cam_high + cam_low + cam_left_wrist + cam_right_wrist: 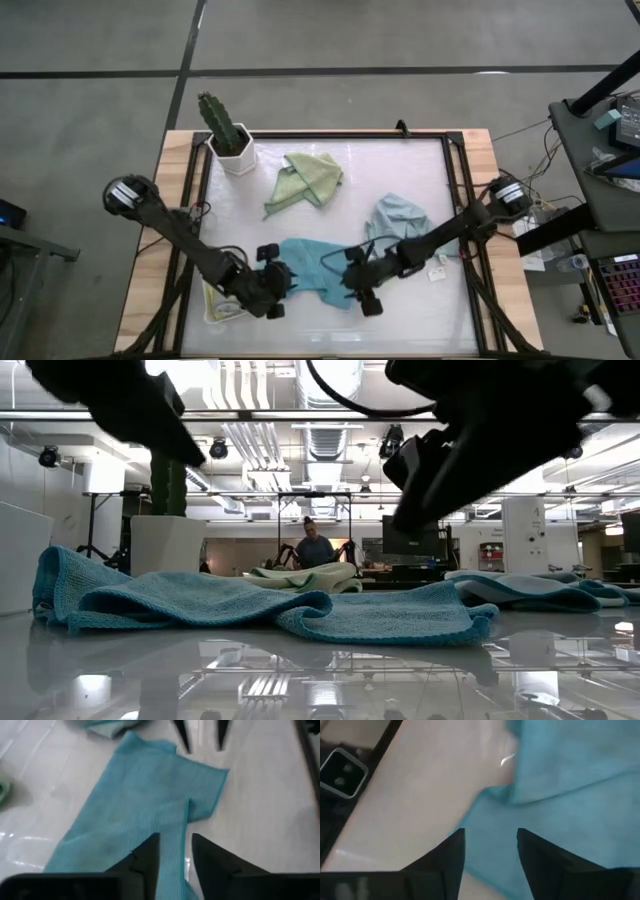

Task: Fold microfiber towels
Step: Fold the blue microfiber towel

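The teal microfiber towel (312,262) lies rumpled on the white table near its front edge, partly folded over itself (250,605). My left gripper (278,287) hovers over the towel's left end, and its wrist view shows open fingers (175,852) with the cloth (145,800) below them. My right gripper (358,287) hovers over the towel's right end, also open (490,850) above the cloth (560,785). In the low view both grippers hang above the towel, clear of it. A sage green towel (305,178) and a pale blue towel (397,220) lie crumpled farther back.
A cactus in a white pot (228,140) stands at the far left corner. A pale object (222,305) lies at the front left, half under my left arm. Black frame rails (455,200) border the table. A person (316,548) sits in the room beyond.
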{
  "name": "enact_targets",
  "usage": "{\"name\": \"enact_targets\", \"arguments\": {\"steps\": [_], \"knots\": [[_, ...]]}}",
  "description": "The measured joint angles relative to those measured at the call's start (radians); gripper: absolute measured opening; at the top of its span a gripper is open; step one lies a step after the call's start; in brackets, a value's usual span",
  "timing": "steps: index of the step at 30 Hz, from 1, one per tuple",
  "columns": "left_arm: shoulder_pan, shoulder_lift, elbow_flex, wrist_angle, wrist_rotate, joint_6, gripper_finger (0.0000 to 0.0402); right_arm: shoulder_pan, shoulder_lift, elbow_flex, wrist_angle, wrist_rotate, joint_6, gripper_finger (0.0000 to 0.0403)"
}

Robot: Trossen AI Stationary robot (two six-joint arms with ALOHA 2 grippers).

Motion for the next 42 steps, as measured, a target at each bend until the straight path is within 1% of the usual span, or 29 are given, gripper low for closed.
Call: {"name": "enact_targets", "arguments": {"steps": [4,7,9,13,18,22,24,26,30,31,35,38,42], "knots": [[0.0,0.065,0.002,0.015,0.0,-0.023,0.0143,0.042,0.076,0.069,-0.049,0.024,0.066,0.0181],[0.0,0.098,0.002,0.06,-0.001,-0.025,0.0162,0.057,0.133,0.104,-0.067,0.06,0.1,0.0178],[0.0,0.112,0.005,0.089,-0.003,-0.025,0.0167,0.064,0.173,0.128,-0.074,0.074,0.114,0.0175],[0.0,0.122,0.022,0.092,-0.006,-0.027,0.0169,0.069,0.239,0.184,-0.107,0.097,0.138,0.0168],[0.001,0.114,0.043,0.111,-0.008,-0.019,0.0169,0.07,0.28,0.232,-0.177,0.139,0.165,0.0157],[0.004,0.111,0.049,0.111,-0.018,-0.018,0.0169,0.07,0.282,0.231,-0.18,0.144,0.155,0.0154],[0.008,0.111,0.049,0.11,-0.034,-0.016,0.0169,0.07,0.283,0.231,-0.186,0.149,0.146,0.0144],[0.012,0.111,0.048,0.11,-0.037,0.005,0.0169,0.069,0.282,0.23,-0.187,0.149,0.141,0.0116],[0.019,0.111,0.048,0.11,-0.052,0.054,0.0169,0.068,0.283,0.23,-0.188,0.15,0.107,0.0029],[0.022,0.111,0.048,0.11,-0.056,0.058,0.0169,0.068,0.283,0.23,-0.188,0.152,0.096,0.0021],[0.032,0.111,0.047,0.11,-0.06,0.062,0.0169,0.067,0.259,0.227,-0.198,0.161,0.08,0.001],[0.043,0.111,0.047,0.11,-0.061,0.083,0.0169,0.064,0.216,0.22,-0.243,0.181,0.046,0.0009],[0.068,0.111,0.047,0.125,-0.073,0.086,0.0169,0.063,0.108,0.222,-0.297,0.245,-0.006,0.0009]]}}
